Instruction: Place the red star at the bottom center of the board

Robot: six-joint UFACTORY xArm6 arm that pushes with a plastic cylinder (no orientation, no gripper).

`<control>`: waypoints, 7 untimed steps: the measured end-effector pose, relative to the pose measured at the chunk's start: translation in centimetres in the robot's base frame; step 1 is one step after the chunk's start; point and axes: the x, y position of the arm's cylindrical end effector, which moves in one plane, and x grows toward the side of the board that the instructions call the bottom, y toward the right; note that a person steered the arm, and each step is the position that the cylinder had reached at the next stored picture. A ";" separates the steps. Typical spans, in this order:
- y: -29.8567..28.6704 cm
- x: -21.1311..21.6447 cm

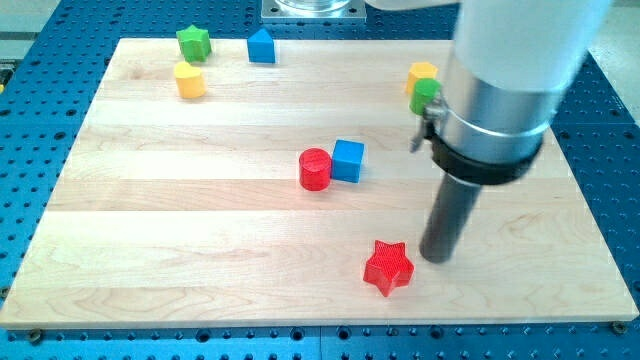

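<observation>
Red star (388, 267), small red star-shaped block, sits low on the pale wooden table (150, 220), a bit to the view's right of bottom centre, near the bottom edge. My tip (436, 258), the lower end of the dark straight rod, rests on the table just beside the star on its right, slightly higher in the view; touching or a hair apart, cannot tell. No gripper on this arm, so nothing is clamped or released; only the rod's side can push. Tip placement on the star's right makes sense as a judgement: a push toward the view's left would slide the star to centre. Star looks almost there already, short nudge left.

Outward from the tip: red cylinder block (315, 169) and blue cube block (348, 160), touching each other, up and to the left, well apart from the star. Green block (425, 95) with yellow block (422, 73) above it, straight up from the tip, partly hidden by the arm's silver body, shapes unclear. Far up-left: blue house-shaped block (261, 46), green star block (194, 43), yellow rounded block (189, 80). None lie in the star's leftward path.
</observation>
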 end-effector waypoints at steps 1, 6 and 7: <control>-0.4 2.0; -6.6 0.3; -6.6 0.1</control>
